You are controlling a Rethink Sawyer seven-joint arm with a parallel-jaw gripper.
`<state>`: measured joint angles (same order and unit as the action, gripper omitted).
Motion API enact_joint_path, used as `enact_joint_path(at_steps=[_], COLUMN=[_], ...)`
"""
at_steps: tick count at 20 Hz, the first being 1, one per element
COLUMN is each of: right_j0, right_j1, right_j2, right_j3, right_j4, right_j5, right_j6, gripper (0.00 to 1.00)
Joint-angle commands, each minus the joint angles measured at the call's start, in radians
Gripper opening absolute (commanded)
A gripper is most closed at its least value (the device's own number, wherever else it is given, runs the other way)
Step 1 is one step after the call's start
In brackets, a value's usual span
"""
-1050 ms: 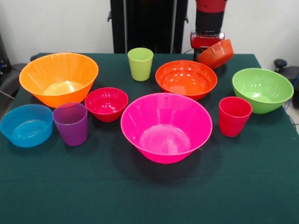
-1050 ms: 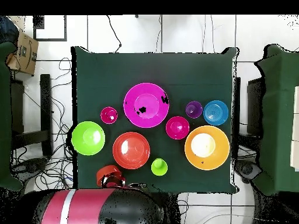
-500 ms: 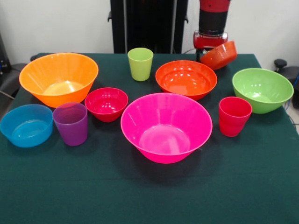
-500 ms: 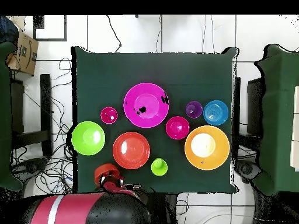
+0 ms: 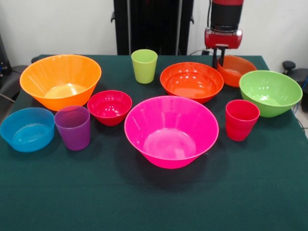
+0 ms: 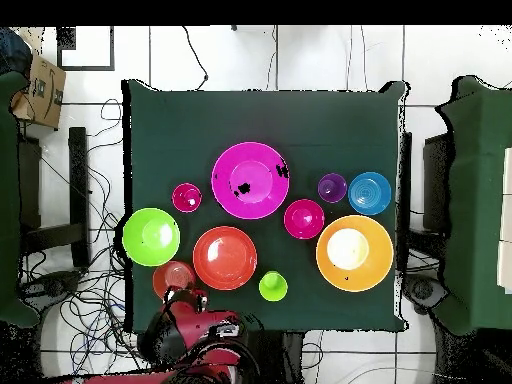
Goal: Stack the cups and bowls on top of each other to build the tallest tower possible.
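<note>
My gripper hangs at the left rim of the small orange bowl, which rests level on the green cloth behind the green bowl. In the overhead view the gripper is just below that bowl. The wide pink bowl sits empty at the middle. Around it stand the orange-red bowl, the big yellow-orange bowl, the small red bowl and the blue bowl. The lime cup, purple cup and red cup stand upright, each alone. No tower shows.
The table is covered in dark green cloth, with bare cloth along its front half. Cables lie on the floor beside the table, and a cardboard box sits off one corner.
The small orange bowl hung tilted under the gripper above the cloth; it now lies level on the cloth beside the green bowl. The gripper has shifted right in the front view.
</note>
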<state>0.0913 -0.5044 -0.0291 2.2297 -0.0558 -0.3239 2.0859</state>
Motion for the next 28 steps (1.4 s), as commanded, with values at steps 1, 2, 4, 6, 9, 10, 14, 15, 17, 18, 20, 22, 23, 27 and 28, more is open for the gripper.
enact_joint_path(at_steps=[1, 2, 4, 6, 9, 10, 14, 15, 17, 18, 20, 22, 23, 27, 28], right_j0=[-0.009, -0.01, -0.01, -0.01, -0.003, -0.002, -0.003, -0.003, -0.013, -0.018, -0.034, -0.057, -0.075, -0.153, -0.163], right_j1=[-0.059, -0.075, -0.089, -0.084, -0.06, -0.056, -0.062, -0.076, -0.132, -0.17, -0.25, -0.32, -0.346, -0.469, -0.494], right_j2=[0.059, 0.058, 0.059, 0.058, 0.055, 0.054, 0.057, 0.056, 0.059, 0.059, 0.069, 0.086, 0.102, 0.168, 0.176], right_j3=[-0.12, -0.116, -0.114, -0.118, -0.127, -0.129, -0.127, -0.12, -0.092, -0.074, -0.036, -0.002, 0.012, 0.065, 0.073], right_j4=[0.066, 0.064, 0.063, 0.058, 0.054, 0.053, 0.05, 0.05, 0.046, 0.044, 0.043, 0.039, 0.035, 0.036, 0.04], right_j5=[0.174, 0.192, 0.209, 0.207, 0.181, 0.177, 0.187, 0.2, 0.246, 0.279, 0.344, 0.404, 0.428, 0.562, 0.588], right_j6=[0.104, 0.101, 0.104, 0.108, 0.119, 0.121, 0.125, 0.124, 0.119, 0.115, 0.113, 0.109, 0.106, 0.073, 0.066], gripper=[0.0, 0.0, 0.0, 0.0, 0.0, 0.0, 0.0, 0.0, 0.0, 0.0, 0.0, 0.0, 0.0, 0.0, 0.0])
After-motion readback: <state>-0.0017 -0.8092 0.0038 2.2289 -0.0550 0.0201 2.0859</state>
